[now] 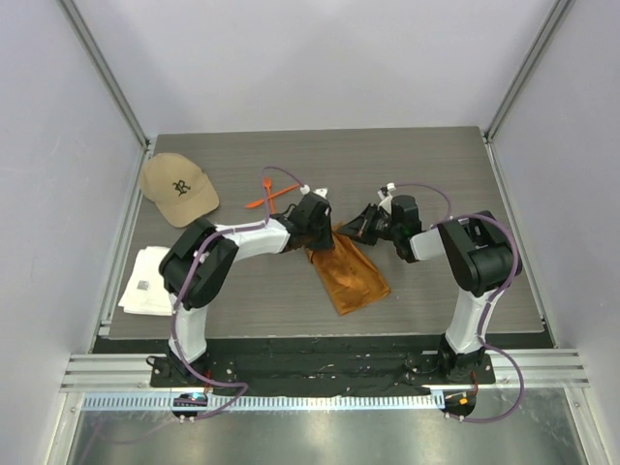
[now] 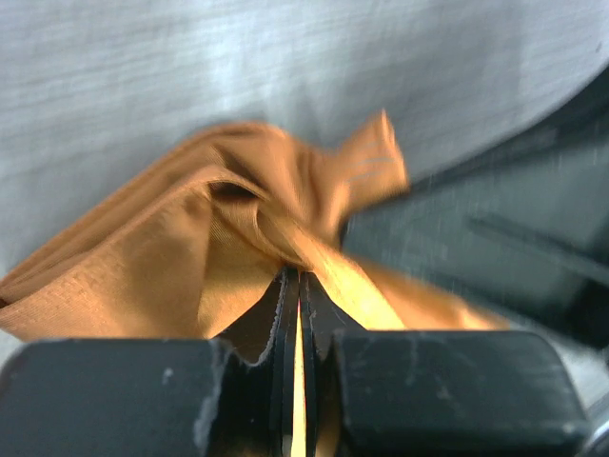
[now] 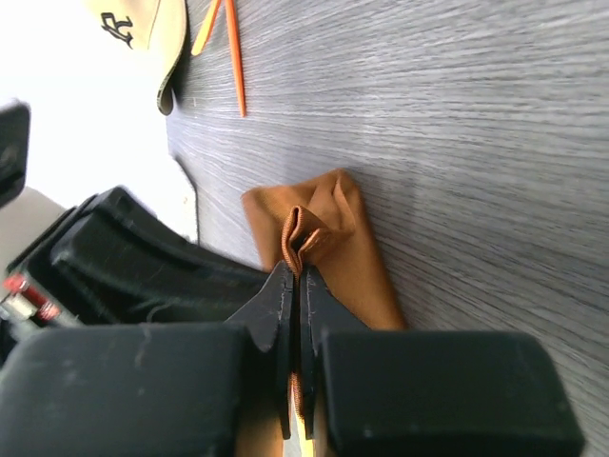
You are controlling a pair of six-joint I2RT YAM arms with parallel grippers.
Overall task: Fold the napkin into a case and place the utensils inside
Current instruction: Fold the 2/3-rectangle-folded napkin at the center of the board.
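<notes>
Napkin [image 1: 351, 274]: thin matt woven cloth. Table [image 1: 407, 165]: grey wood-grain, matt. Utensils [image 1: 268, 198]: smooth plastic.

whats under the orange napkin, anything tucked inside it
The napkin rests on the table, its far end pinched up by the left pincer and right pincer. Both utensils lie outside it, near the cap. The space between its folds is covered.
</notes>
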